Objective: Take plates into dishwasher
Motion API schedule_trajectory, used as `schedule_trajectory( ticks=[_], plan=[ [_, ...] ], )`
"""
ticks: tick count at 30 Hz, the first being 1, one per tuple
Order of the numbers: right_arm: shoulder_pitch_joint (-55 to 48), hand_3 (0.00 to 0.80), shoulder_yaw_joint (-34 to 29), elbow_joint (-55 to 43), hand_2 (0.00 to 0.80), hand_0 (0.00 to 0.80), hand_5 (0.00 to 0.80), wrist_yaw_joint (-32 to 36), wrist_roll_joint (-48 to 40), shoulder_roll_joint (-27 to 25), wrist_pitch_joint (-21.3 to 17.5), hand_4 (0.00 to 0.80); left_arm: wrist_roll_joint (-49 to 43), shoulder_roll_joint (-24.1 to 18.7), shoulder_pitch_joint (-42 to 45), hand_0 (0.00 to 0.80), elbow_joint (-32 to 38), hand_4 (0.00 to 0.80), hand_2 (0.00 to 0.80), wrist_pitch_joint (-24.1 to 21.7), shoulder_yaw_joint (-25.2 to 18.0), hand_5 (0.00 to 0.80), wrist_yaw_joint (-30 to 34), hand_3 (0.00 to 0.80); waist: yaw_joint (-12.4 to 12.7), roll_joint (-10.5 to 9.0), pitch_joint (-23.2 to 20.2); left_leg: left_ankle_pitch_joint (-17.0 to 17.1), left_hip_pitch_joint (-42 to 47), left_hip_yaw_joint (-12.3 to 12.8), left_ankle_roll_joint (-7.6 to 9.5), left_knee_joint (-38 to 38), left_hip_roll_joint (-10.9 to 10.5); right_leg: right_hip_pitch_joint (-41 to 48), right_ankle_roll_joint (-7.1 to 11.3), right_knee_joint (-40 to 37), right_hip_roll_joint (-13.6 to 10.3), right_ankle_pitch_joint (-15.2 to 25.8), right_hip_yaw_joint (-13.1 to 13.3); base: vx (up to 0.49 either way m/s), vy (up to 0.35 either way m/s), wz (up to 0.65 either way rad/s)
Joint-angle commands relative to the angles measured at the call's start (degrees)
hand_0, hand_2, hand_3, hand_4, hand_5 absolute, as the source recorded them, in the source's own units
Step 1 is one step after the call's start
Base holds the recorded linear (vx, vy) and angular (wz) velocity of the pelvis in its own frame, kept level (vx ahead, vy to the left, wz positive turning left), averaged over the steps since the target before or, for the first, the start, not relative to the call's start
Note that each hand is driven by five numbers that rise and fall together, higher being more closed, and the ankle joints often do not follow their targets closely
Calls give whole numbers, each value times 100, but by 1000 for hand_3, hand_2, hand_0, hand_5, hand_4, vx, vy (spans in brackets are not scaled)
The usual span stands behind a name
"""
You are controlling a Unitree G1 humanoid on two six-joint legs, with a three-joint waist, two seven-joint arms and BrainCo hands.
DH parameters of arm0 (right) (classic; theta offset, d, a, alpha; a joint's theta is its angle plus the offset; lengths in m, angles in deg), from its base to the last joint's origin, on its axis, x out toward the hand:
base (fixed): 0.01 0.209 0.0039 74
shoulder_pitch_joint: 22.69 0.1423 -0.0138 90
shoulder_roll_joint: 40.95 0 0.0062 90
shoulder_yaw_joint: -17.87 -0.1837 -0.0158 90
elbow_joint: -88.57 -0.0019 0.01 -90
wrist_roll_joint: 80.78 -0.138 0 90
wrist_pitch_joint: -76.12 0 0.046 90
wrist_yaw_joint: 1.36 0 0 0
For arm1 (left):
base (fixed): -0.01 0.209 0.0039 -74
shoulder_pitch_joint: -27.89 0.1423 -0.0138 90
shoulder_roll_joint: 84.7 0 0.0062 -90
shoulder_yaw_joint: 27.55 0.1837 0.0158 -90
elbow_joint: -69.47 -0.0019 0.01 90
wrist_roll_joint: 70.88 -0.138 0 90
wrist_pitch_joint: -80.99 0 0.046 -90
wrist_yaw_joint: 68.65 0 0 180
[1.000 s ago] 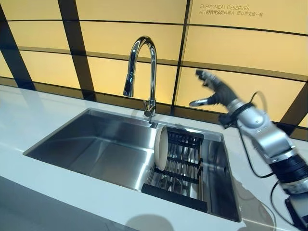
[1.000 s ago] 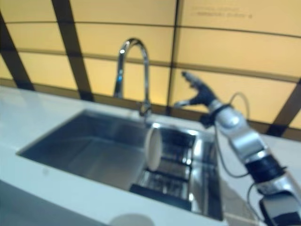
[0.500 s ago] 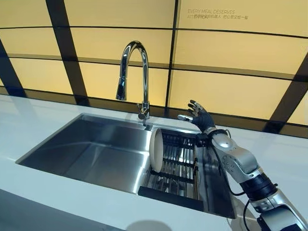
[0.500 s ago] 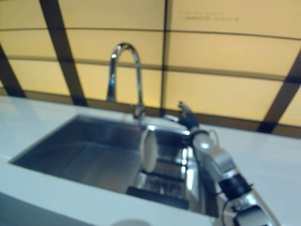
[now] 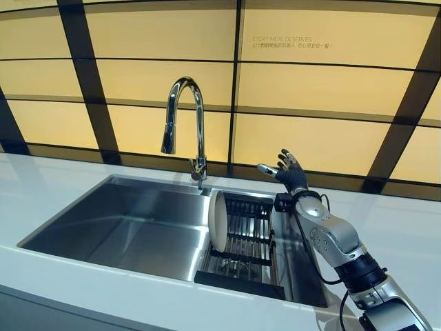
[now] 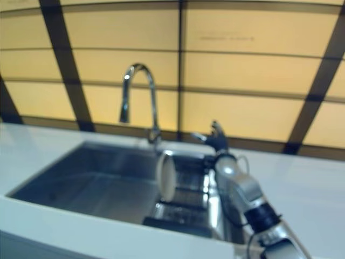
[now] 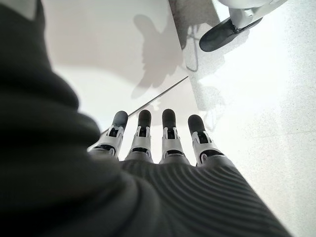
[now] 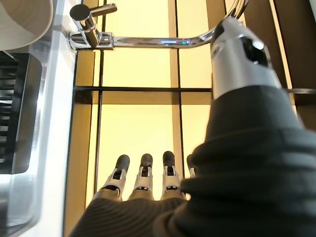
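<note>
A white plate [image 5: 217,221] stands on edge at the left end of a black dish rack [image 5: 253,238] in the right part of the steel sink [image 5: 131,221]. My right hand [image 5: 290,174] hovers open, fingers spread, over the rack's back right corner, apart from the plate and holding nothing. In the right wrist view its straight fingers [image 8: 143,174] point at the yellow wall, with the plate [image 8: 22,19] off to one side. My left hand [image 7: 167,143] shows only in the left wrist view, open and empty, hanging over a pale floor.
A tall chrome faucet [image 5: 191,114] rises behind the sink's middle, just left of the rack. White countertop [image 5: 406,227] surrounds the sink. A yellow panelled wall with dark strips stands close behind.
The camera has shifted. My right hand came down from high by the wall to just above the rack's back right corner. The plate stays in the rack.
</note>
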Motion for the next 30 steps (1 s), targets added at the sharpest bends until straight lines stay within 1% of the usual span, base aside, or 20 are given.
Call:
schedule_trajectory(
  ticks=[1,4,8,9,13,15,18,22,25,30],
  plan=[
    [59,0,-143,-383,0,0,0,-221,20,91,-147,0,81,62,-522,0,-475,0,0,-4,188,0,-135,0,56,-127,-35,-400,-46,125,174,14,-324,120,463,187,-171,-307,82,4,27,-9],
    [-141,0,-113,-486,0,0,0,-295,374,208,-238,0,118,80,-519,0,-481,0,0,5,198,0,-152,0,9,-107,-36,-420,-43,145,192,14,-325,77,479,222,-173,-305,153,0,36,-14],
    [-706,0,-27,-555,0,0,0,-24,664,480,-413,0,164,147,-480,0,-427,0,0,29,223,0,-218,0,-55,-53,-12,-440,-33,162,236,14,-337,20,504,281,-186,-305,254,-8,35,-8],
    [-904,0,31,-548,0,0,0,75,804,554,-538,0,215,164,-467,0,-379,0,0,56,264,0,-242,0,-73,-30,-11,-447,-27,166,251,14,-339,2,516,295,-192,-301,276,-15,32,-7],
    [-1285,0,191,-415,0,0,0,223,1192,798,-760,0,297,221,-473,0,-257,0,0,154,350,0,-287,0,-101,9,10,-463,-14,168,273,14,-349,-15,546,314,-209,-294,308,-11,21,-7],
    [-1507,0,305,-285,0,0,0,341,1486,946,-963,0,321,256,-470,0,-228,0,0,170,393,0,-300,0,-104,31,14,-465,-9,163,284,14,-356,-11,561,305,-218,-281,312,-1,15,-6],
    [-1726,0,452,-134,0,0,0,363,1740,1123,-1184,0,316,305,-445,0,-182,0,0,218,448,0,-324,0,-97,53,4,-466,-18,151,292,14,-365,-18,584,290,-231,-259,304,0,4,-1],
    [-1867,0,646,45,0,0,0,303,1850,1286,-1369,0,367,360,-437,0,-264,0,0,194,496,0,-363,0,-98,71,-9,-466,-25,167,299,14,-370,-27,592,281,-239,-254,296,0,0,0],
    [-1999,0,761,229,0,0,0,290,1854,1421,-1576,0,382,414,-401,0,-326,0,0,156,507,0,-398,0,-88,78,-28,-474,-30,167,302,14,-375,-20,599,264,-241,-259,282,0,0,0],
    [-2100,0,871,341,0,0,0,353,1898,1509,-1750,0,405,464,-381,0,-362,0,0,129,554,0,-429,0,-68,81,-36,-467,-42,158,310,14,-387,-25,604,263,-247,-261,244,0,0,0]
  ],
)
